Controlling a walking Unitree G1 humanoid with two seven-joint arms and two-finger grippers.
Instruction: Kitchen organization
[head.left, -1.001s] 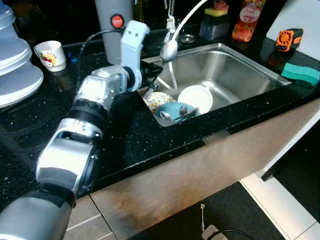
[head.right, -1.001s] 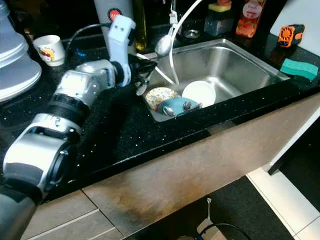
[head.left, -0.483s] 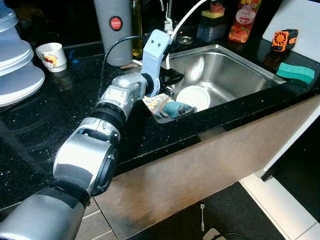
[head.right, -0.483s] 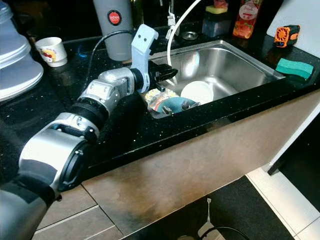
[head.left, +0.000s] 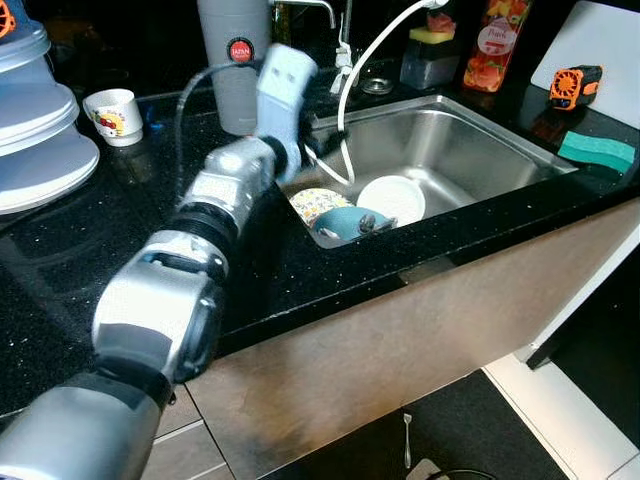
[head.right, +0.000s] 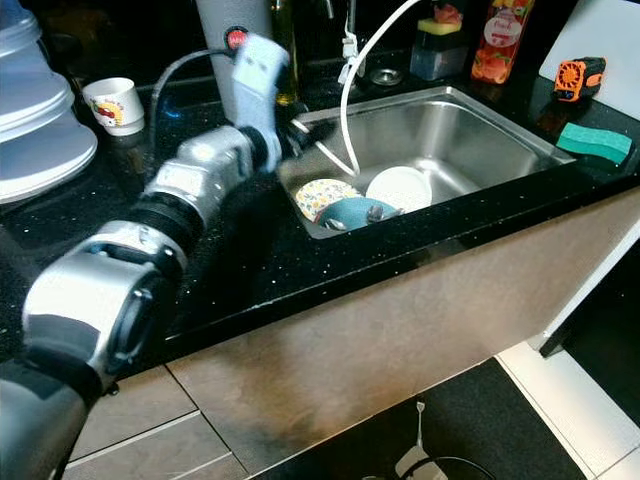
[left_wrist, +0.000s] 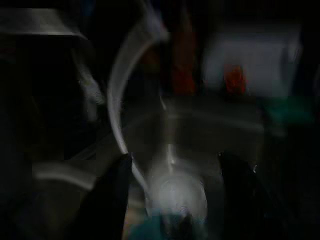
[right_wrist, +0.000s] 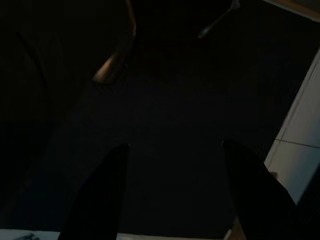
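Note:
My left arm reaches across the black counter (head.left: 120, 240) to the steel sink's (head.left: 470, 140) near left corner. Its left gripper (head.left: 312, 150) is blurred and hovers over that rim beside a white hose (head.left: 345, 95). In the left wrist view its fingers (left_wrist: 112, 200) stand apart with nothing between them. In the sink lie a patterned plate (head.left: 315, 202), a white bowl (head.left: 392, 196) and a teal bowl (head.left: 345, 222) holding spoons. My right gripper (right_wrist: 175, 200) hangs open over the dark floor.
A cartoon cup (head.left: 113, 112), a grey canister (head.left: 235, 60) and stacked white containers (head.left: 40, 140) stand on the left. Right of the sink lie a green sponge (head.left: 598, 150) and an orange tool (head.left: 575, 85). Bottles (head.left: 497, 45) line the back. A utensil (head.left: 405, 440) lies on the floor.
The left gripper was slightly farther out over the sink half a second ago and has now drawn slightly back and up at the left rim. The shiny spoon shape by it a second ago is gone.

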